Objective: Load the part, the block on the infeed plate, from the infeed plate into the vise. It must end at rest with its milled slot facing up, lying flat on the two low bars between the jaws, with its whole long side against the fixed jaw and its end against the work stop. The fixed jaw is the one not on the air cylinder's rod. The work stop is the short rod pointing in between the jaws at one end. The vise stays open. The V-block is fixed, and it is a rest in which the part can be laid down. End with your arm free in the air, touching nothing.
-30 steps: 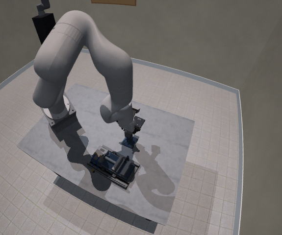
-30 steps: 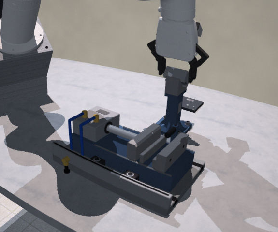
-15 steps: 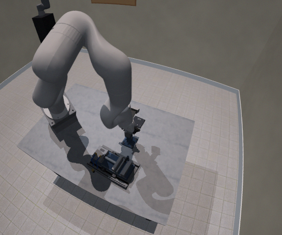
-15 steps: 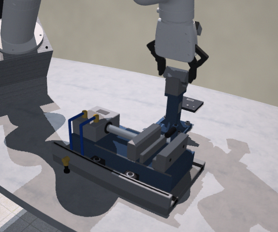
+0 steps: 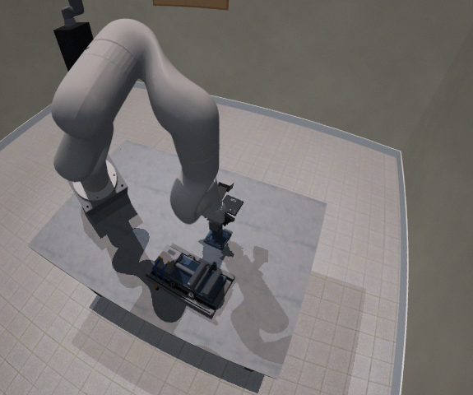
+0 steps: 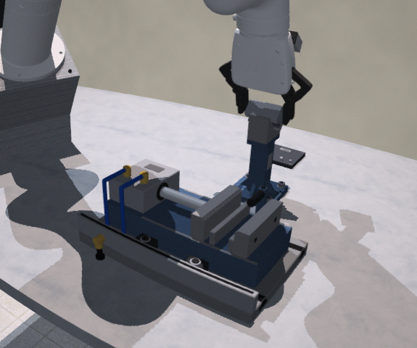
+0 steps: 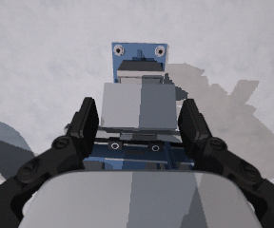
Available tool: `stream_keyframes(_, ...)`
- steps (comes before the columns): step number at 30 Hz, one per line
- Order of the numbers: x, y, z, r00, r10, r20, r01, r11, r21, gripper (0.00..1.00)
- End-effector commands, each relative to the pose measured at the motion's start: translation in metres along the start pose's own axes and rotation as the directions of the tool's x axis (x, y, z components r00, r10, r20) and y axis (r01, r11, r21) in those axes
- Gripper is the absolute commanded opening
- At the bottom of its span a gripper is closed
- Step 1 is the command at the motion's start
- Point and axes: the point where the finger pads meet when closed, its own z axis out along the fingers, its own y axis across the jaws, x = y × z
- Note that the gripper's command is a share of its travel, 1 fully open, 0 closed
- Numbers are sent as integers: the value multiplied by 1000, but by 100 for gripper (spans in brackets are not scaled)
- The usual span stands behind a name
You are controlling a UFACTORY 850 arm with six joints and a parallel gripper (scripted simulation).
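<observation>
The grey part point(image 6: 262, 119) sits on top of the blue V-block stand point(image 6: 259, 161); it also shows in the wrist view point(image 7: 139, 105). My gripper point(image 6: 265, 109) is open, with one finger on each side of the part's top and a gap at both fingers in the wrist view point(image 7: 139, 123). The dark infeed plate point(image 6: 288, 155) behind the stand is bare. The vise point(image 6: 201, 232) stands open, with the moving jaw point(image 6: 215, 211) on the cylinder rod point(image 6: 182, 198), the fixed jaw point(image 6: 255, 228) and the black work stop point(image 6: 256, 197). I cannot tell which way the slot faces.
The air cylinder point(image 6: 144, 187) with blue hoses is at the vise's left end. A grey rail point(image 6: 170, 270) runs along the vise's front. The arm's base pedestal point(image 6: 25, 93) stands at the far left. The vise shows small in the overhead view point(image 5: 192, 278).
</observation>
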Motion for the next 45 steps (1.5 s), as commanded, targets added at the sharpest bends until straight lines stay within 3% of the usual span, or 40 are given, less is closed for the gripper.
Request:
stream_keyframes(1, 0, 0, 0, 998, 1, -55, -2, 1000, -14, 89)
stream_keyframes(28, -1, 0, 0, 989, 0, -149, -2, 1000, -14, 89)
stream_keyframes(45, -2, 0, 0, 972, -1, -235, -2, 1000, -14, 89)
